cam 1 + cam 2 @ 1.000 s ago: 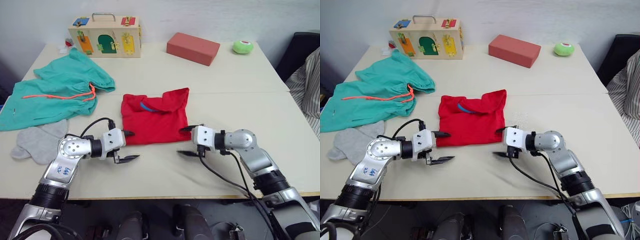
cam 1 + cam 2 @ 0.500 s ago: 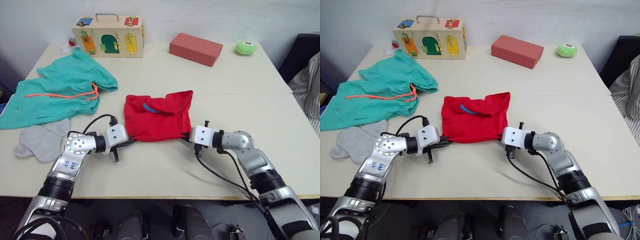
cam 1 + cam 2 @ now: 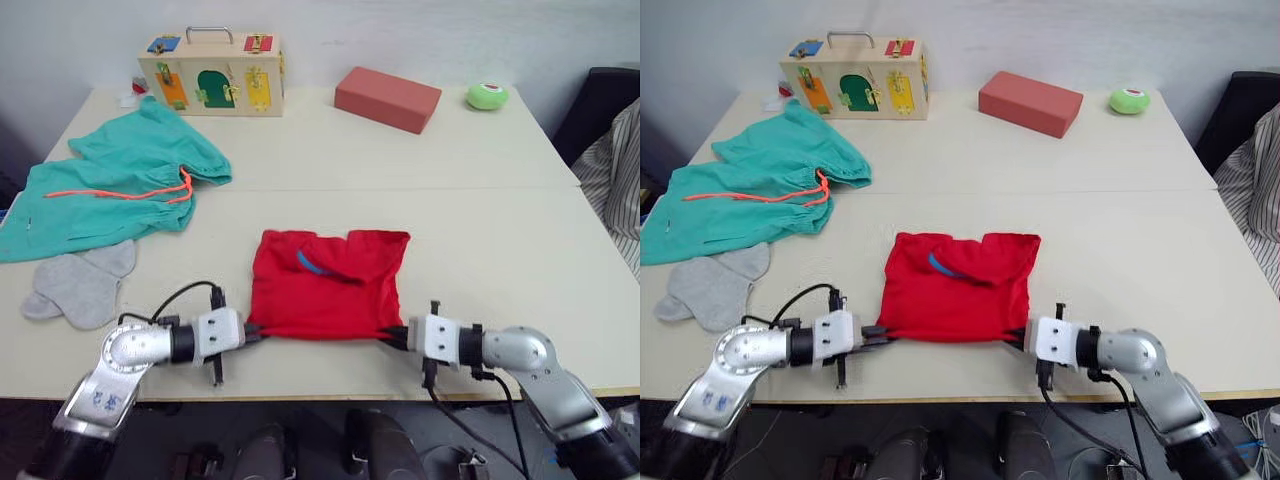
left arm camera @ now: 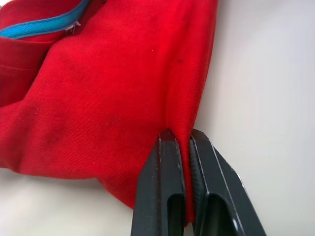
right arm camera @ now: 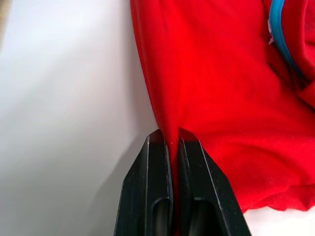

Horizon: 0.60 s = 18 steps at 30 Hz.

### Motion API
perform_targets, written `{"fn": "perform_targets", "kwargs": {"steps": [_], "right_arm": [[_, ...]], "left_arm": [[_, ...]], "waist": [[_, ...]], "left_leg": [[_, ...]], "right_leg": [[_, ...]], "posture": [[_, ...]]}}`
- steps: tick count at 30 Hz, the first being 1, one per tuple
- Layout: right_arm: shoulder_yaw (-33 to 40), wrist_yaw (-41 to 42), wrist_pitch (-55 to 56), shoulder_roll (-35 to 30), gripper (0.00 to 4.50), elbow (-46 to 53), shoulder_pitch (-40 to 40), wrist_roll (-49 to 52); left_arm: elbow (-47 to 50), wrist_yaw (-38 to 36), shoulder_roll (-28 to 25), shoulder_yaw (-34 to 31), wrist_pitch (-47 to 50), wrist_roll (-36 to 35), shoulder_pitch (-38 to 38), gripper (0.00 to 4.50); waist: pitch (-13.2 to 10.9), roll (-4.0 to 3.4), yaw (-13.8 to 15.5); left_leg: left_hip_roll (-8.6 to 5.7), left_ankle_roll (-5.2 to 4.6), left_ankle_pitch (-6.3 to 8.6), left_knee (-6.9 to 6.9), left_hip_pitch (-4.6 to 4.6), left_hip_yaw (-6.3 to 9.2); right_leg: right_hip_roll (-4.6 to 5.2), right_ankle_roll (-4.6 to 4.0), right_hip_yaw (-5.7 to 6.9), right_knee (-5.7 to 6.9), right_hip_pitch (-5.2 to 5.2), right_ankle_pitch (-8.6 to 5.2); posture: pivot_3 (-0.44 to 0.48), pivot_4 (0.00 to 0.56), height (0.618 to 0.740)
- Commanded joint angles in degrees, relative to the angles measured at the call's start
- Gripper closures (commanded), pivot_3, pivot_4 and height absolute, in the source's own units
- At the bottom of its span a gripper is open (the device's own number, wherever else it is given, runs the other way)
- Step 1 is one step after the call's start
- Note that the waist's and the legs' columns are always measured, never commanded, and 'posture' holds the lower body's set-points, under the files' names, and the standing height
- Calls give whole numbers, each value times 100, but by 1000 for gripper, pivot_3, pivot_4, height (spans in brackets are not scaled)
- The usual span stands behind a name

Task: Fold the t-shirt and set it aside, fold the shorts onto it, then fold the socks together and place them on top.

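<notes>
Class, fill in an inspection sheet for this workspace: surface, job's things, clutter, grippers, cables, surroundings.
Surface: pale table, two tops butted together.
Job's things: t-shirt partly folded at the near edge; shorts spread out at the left; socks flat, in front of the shorts.
Clutter: wooden latch box, red block and green roll along the far edge.
Grippers: left gripper shut on the t-shirt's near left corner; right gripper shut on its near right corner.
Cables: black cable looped at the left wrist; another hangs below the right wrist.
Surroundings: striped cloth and a dark chair at the right.
</notes>
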<state>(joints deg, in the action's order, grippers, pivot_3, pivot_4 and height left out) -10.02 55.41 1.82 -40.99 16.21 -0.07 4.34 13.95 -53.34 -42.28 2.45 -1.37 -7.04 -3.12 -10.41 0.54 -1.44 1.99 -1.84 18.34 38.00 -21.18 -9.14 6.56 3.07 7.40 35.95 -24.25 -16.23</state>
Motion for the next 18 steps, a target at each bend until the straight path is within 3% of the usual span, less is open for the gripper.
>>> {"fn": "perform_targets", "kwargs": {"steps": [1, 6, 8, 13, 17, 18], "right_arm": [[224, -36, -79, -165, 4500, 295, 326, 100], [295, -133, 36, -115, 4500, 297, 531, 198], [380, -202, -23, -43, 4500, 280, 614, 375], [614, 192, -88, -190, 3061, 264, 784, 1023], [1341, 847, -1224, -550, 1793, 810, 1181, 2816], [1430, 930, -1429, -646, 1793, 867, 1226, 3027]], "left_arm": [[330, 112, -126, -202, 298, -34, -424, 4463], [528, 354, -51, -416, 434, -143, -685, 4463], [554, 186, -112, -443, 450, -346, -765, 3970], [397, -97, -333, -677, 400, -582, -951, 2556], [769, -646, -607, -1372, 1596, -2073, -1170, 1388], [815, -711, -664, -1472, 1830, -2285, -1199, 1388]], "waist": [[1, 1, 5], [2, 3, 12], [2, 3, 14], [2, 3, 17], [0, 2, 23], [-1, 4, 24]], "left_leg": [[0, -1, 5, 1, 6, 0], [2, 2, 11, 1, 5, 4], [2, 2, 11, 0, 3, 4], [3, -1, 13, 2, 0, 4], [6, -9, 18, 2, -6, 9], [8, -10, 18, 2, -7, 11]], "right_leg": [[0, 0, 0, 1, 4, 0], [0, -3, 0, -1, 5, -2], [0, -6, 2, -1, 3, -3], [0, -7, 5, -5, 3, -4], [-1, -11, 8, -4, 0, -6], [-1, -11, 8, -6, 0, -6]], "posture": [[0, 150, 740], [0, 150, 740], [0, 150, 740], [0, 150, 740], [0, 150, 740], [0, 150, 740]]}}
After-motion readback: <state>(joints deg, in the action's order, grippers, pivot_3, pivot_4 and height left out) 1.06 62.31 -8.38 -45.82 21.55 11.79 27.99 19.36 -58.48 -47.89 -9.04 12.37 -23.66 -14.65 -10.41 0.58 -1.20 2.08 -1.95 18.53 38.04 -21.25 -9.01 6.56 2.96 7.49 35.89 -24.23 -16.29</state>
